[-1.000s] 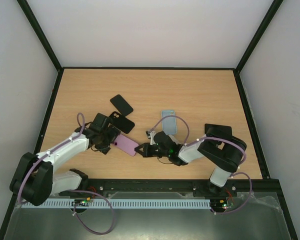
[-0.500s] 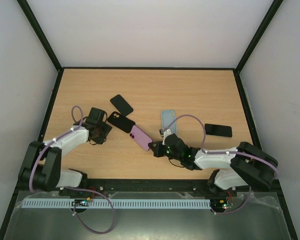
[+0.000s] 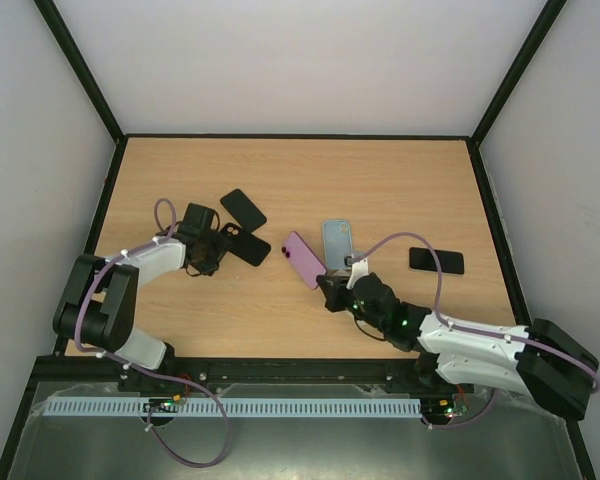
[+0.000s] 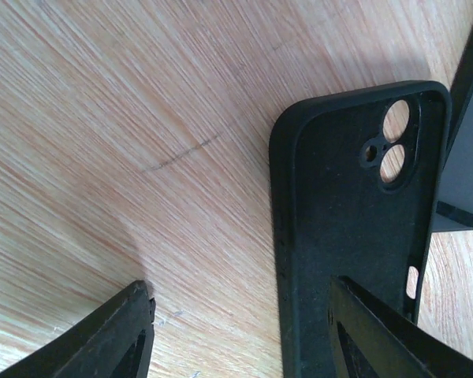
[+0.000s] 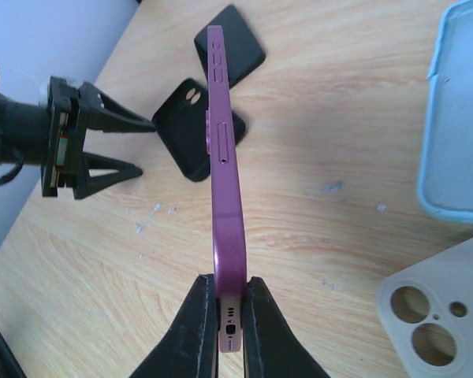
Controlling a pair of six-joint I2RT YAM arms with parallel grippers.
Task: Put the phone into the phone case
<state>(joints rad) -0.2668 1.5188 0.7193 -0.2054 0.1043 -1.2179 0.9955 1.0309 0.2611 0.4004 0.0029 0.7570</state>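
Now, over the table [image 3: 400, 180], two phones show. The right jaws are clamped on the bottom end of the purple phone [image 5: 221, 157], lifted on its edge, and the black phone [image 3: 437, 261] lies flat. Three cases are sure. The left jaws stand apart at the black case [image 4: 339, 220], and the blue case [image 3: 338, 240] and the pale case [image 5: 426, 311] lie beside the right jaws. One black slab [image 3: 243, 208] I cannot tell.

Two phones: a purple phone [image 3: 303, 259] near the middle of the top view, and a black phone [image 3: 437, 261] right of centre.

Three phone cases: a black case [image 3: 244, 246] with camera cut-outs left of centre, a pale blue case [image 3: 338, 241] at the middle, and a beige case [image 5: 418, 315] in the lower right corner of the right wrist view.

One more black slab [image 3: 243, 209] lies just above the black case; whether it is a phone or a case cannot be told.

Two arms, the left arm [image 3: 145, 265] and the right arm [image 3: 470, 335], with one claw each: the left claw [image 4: 240, 290] and the right claw [image 5: 229, 287].

One bench [image 3: 400, 180].
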